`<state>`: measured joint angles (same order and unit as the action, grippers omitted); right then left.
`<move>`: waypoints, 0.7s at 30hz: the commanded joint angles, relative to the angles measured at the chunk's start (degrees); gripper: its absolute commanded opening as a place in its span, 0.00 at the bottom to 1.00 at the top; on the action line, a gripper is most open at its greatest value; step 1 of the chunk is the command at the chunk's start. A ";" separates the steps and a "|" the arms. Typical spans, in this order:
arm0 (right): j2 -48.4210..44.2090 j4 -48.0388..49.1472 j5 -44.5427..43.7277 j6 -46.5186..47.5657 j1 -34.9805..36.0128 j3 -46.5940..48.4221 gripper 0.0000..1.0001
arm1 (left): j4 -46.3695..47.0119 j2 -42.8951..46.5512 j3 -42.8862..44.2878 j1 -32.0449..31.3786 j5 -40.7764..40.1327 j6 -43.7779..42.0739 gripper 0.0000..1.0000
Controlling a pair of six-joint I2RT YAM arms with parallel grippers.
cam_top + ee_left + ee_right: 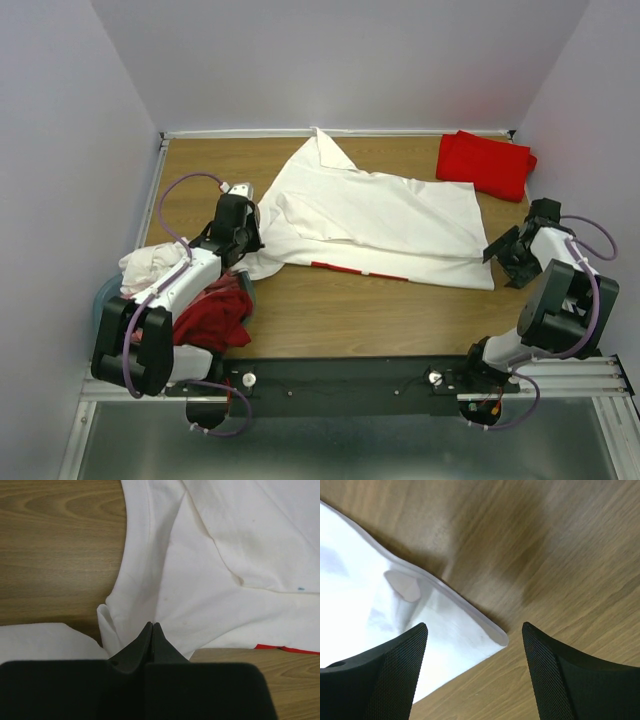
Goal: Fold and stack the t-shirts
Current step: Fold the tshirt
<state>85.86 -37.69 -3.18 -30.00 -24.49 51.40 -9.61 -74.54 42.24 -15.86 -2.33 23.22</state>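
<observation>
One folded red t-shirt (485, 163) lies upper right. The white t-shirt (380, 220) sprawls half-folded across the tabletop (340, 325), with the left fingers (142, 647) pinched on its edge and the right fingers (395, 665) wide over its corner. Crumpled shirts (212, 318) wait lower left.

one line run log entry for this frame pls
left gripper: shut on white t-shirt left edge | right gripper: open over its near-right corner | red t-shirt: folded, far right

Work surface is a brown wood-grain table top (330, 320) with a white trim strip (240, 133) along its far edge. It is enclosed on three sides by plain pale lavender-grey panels: far wall (340, 60), left wall (60, 150), right wall (600, 120). An aluminium rail (590, 375) runs along the near edge, with grey sheet metal (340, 440) nearer still; light is even and shadows soft.
</observation>
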 commanded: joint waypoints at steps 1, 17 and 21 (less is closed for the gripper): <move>-1.31 -0.72 -0.51 -0.15 -0.56 -2.35 0.83 | -1.03 0.80 -0.40 0.65 -1.01 -0.20 0.00; 0.10 -1.68 2.83 -1.38 -0.56 -5.34 0.71 | -2.61 7.21 -2.33 4.43 0.13 2.97 0.00; -2.54 -1.95 2.83 -1.38 -0.56 -5.34 0.71 | -3.31 7.92 -2.86 4.61 0.04 3.14 0.00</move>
<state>85.65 -39.07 -1.32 -30.63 -24.49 46.33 -11.60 -68.05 40.49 -11.88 -2.24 25.39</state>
